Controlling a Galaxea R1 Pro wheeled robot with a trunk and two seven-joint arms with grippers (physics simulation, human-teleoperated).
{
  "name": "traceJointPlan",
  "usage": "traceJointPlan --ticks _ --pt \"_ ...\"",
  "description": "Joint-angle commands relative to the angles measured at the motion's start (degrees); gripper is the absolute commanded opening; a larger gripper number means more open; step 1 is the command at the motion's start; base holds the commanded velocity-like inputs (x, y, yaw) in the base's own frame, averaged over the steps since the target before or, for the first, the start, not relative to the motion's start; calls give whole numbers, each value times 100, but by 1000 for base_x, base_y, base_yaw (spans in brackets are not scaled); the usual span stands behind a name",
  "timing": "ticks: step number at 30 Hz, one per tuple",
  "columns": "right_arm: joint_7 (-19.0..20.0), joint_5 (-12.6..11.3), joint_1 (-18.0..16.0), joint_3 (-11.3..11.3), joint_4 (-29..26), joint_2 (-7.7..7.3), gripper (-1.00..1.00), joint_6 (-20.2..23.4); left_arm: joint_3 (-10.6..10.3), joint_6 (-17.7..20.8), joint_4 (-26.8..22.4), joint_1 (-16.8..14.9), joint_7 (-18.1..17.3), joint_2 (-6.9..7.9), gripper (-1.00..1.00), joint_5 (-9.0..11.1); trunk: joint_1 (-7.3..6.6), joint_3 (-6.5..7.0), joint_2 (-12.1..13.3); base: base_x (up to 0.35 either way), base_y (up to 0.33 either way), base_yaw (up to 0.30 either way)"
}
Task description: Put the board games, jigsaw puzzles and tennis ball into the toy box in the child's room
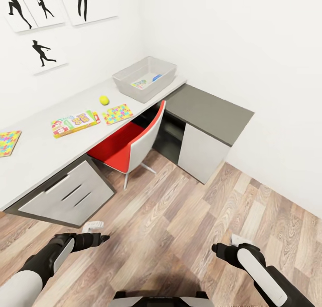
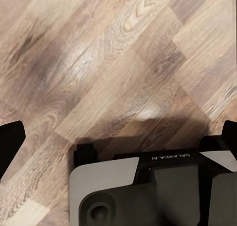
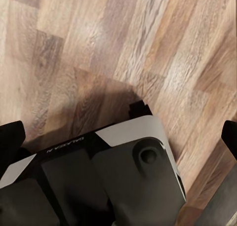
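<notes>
On the light-grey table (image 1: 40,157) the toy box (image 1: 126,84) stands at the far corner; a pale green board game (image 1: 140,83) and a small blue one (image 1: 157,77) lie inside. The tennis ball (image 1: 104,100) rests in front of the box. Nearer lie a jigsaw puzzle (image 1: 117,113), the SKIP-BO board game (image 1: 75,122) and a second jigsaw puzzle (image 1: 8,142) at the left edge. My left gripper (image 1: 100,237) (image 2: 118,137) and right gripper (image 1: 219,248) (image 3: 118,137) hang low over the floor, both open and empty.
A red and white chair (image 1: 129,146) is pushed under the desk between the white drawers (image 1: 71,195) and the white cabinet (image 1: 201,155) under the dark-grey section (image 1: 210,110). Wood floor (image 1: 179,217) lies between me and the desk. Framed silhouettes hang on the wall.
</notes>
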Motion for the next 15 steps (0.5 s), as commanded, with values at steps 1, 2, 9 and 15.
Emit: traceJointPlan --ticks 1,2,9,15 --pt "-50 -39 -7 15 -6 -5 100 8 -24 29 -9 -1 5 7 100 36 3 -3 -10 -2 15 -209" --pt "-51 -39 -8 15 -5 -5 100 8 -24 29 -9 -1 5 7 100 35 3 3 -10 -2 23 -210" --pt "-46 -39 -8 15 8 -5 100 8 -24 29 -8 -1 5 8 100 37 3 24 -10 -1 143 -184" --pt "-48 -39 -8 16 9 -5 100 8 -24 29 -9 -1 5 1 100 38 3 27 -10 0 160 -127"
